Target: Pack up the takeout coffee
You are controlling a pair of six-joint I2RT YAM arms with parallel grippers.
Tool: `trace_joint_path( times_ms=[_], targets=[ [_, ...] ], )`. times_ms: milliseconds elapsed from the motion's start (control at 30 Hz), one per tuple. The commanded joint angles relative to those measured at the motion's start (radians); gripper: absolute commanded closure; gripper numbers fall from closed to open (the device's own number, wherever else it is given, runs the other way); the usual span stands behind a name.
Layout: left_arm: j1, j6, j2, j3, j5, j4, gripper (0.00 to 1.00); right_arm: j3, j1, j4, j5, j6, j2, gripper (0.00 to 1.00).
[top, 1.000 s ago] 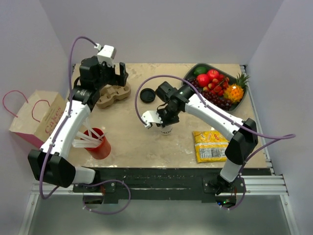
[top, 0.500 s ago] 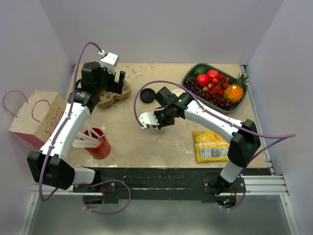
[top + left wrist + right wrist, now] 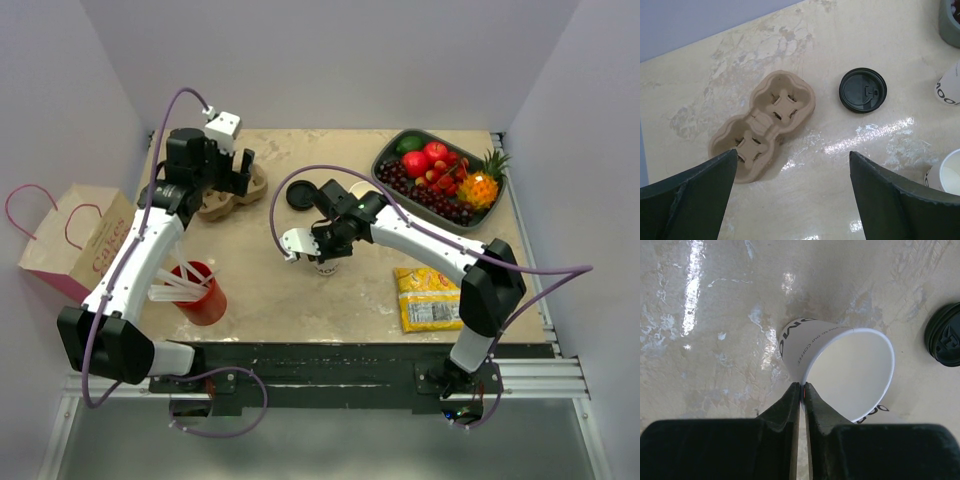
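**A:** Where is the takeout cup [image 3: 840,365] found, and how is it held?

**B:** It is seen near the middle of the table [image 3: 300,300], with its top open. Its rim is pinched between the fingertips of the right gripper [image 3: 801,386]. The fingers are drawn almost together on the paper wall, and only a thin slit is seen between them.

**A:** What can be read on it?

**B:** A small dark line, "our COFFEE", is made out along its side. Larger dark letters are printed elsewhere on the wall, but they are only partly seen and cannot be read whole.

**A:** And the left gripper [image 3: 792,154]?

**B:** Its fingers are spread wide and nothing is held. It is hung above the table, with the brown pulp cup carrier [image 3: 762,125] lying below it.

**A:** Is other writing noted?

**B:** A second white cup [image 3: 950,85] is caught at the edge of the left wrist view. It is marked with round dark letters like "oo", and its top is out of frame. Red script that appears to read "Cakes" is seen on the paper bag [image 3: 60,250] off the table's left edge. The print on the yellow packet [image 3: 430,297] is too small to be read.

**A:** Where is the black lid [image 3: 863,90]?

**B:** It is laid flat on the table between the carrier and the second cup, apart from both.
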Motion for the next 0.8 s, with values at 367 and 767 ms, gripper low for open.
trace_joint_path(
  times_ms=[367,767],
  targets=[
    [0.018,0.009,-0.002,0.047,0.113,-0.006,0.02,0.114,-0.011,-0.089,-0.100,0.001,-0.011,0.74],
    [0.019,0.000,0.020,0.033,0.206,-0.013,0.03,0.400,-0.141,-0.095,-0.268,0.132,0.051,0.70]
  ],
)
